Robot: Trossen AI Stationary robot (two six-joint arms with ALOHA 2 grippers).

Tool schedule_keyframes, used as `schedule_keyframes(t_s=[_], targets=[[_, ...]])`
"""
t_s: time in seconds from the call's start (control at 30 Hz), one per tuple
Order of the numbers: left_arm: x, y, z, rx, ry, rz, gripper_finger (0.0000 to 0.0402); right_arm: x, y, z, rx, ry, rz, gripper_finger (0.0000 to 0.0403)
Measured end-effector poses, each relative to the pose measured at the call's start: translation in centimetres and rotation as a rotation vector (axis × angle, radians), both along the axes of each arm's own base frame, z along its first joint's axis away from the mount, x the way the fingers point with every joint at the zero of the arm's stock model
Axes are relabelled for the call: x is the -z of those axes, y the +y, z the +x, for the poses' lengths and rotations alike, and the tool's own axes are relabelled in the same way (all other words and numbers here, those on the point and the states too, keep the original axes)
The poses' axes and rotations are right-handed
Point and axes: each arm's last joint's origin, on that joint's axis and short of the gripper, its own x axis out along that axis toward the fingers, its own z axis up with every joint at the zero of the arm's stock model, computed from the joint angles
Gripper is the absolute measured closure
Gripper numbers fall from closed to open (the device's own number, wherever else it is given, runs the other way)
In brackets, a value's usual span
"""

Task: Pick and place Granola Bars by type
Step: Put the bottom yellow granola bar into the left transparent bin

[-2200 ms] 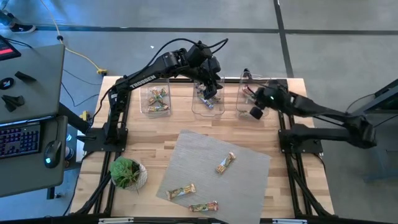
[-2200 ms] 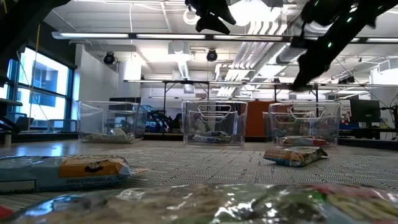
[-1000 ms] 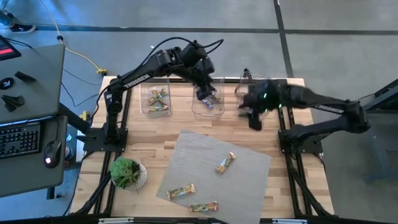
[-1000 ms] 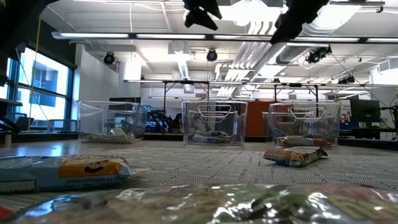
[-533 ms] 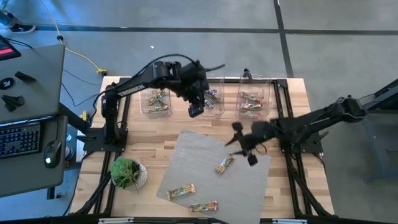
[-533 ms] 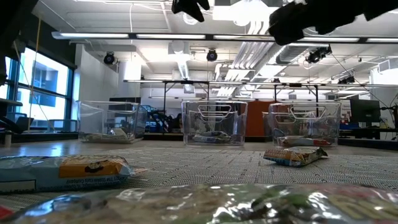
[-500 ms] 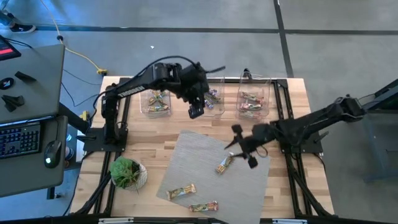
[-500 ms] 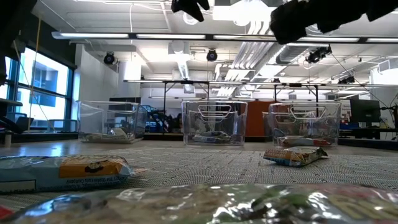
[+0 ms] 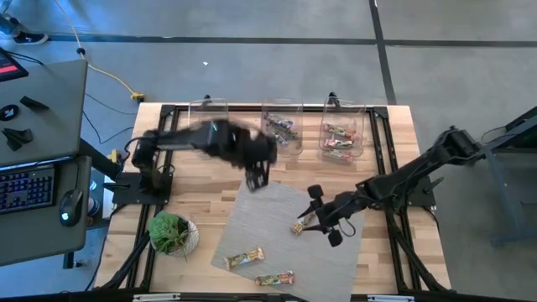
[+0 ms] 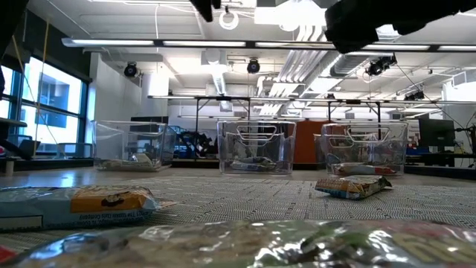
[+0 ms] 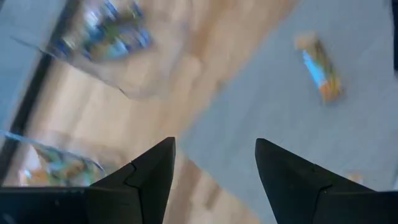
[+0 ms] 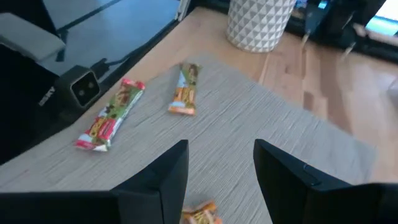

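Observation:
Three granola bars lie flat on the grey mat [image 9: 277, 226]: one [image 9: 300, 225] at its middle and two [image 9: 245, 257] [image 9: 274, 278] near the front edge. More bars sit in the clear bins [image 9: 281, 132] [image 9: 340, 138] along the far edge. My right gripper [image 9: 316, 216] hovers open above the mat, just right of the middle bar [image 12: 199, 215], which shows low between its fingers, untouched. My left gripper [image 9: 256, 178] hangs open and empty over the mat's far corner; its wrist view shows the middle bar [image 11: 320, 74] far ahead.
A potted plant [image 9: 170, 232] stands at the table's near left, left of the mat. Three clear bins [image 10: 130, 145] [image 10: 256, 146] [image 10: 364, 147] line the far edge. Bare wood lies between bins and mat. A desk with a keyboard [image 9: 29, 189] stands off the table's left.
My left gripper has left the middle bin and swung toward the near edge and a little left, ending over the mat's far corner. My right gripper has come from beside the right bin toward the near edge, to well above the mat beside the middle bar.

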Motion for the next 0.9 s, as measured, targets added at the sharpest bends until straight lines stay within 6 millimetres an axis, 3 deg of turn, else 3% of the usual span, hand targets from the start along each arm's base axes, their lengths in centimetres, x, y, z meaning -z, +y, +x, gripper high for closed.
schedule_keyframes(t_s=[0.23, 0.37, 0.47, 0.63, 0.73, 0.9], targets=[[3.9, -6.8, -1.6, 0.033, 0.131, 0.000, 0.0186, 1.3, 0.5, 0.5, 0.002, 0.041, -0.006, 0.0238], [7.5, -10.2, -3.7, 0.089, 0.240, 0.051, 0.0186, 1.7, 0.6, 0.7, -0.001, 0.050, -0.016, 0.0238], [10.6, -12.1, -4.8, 0.083, 0.217, 0.000, 0.0186, 1.7, 0.6, 0.7, -0.010, 0.044, -0.030, 0.0238], [15.0, -13.9, -3.7, 0.202, 0.040, -0.244, 0.0186, 1.7, 0.5, 0.7, -0.017, 0.038, -0.054, 0.0238], [16.5, -14.3, -3.0, 0.313, -0.049, -0.304, 0.0186, 1.7, 0.5, 0.8, -0.011, 0.036, -0.059, 0.0238], [19.0, -13.5, -2.7, 0.309, -0.057, -0.323, 0.0186, 1.7, 0.5, 0.7, -0.006, 0.039, -0.054, 0.0238]])
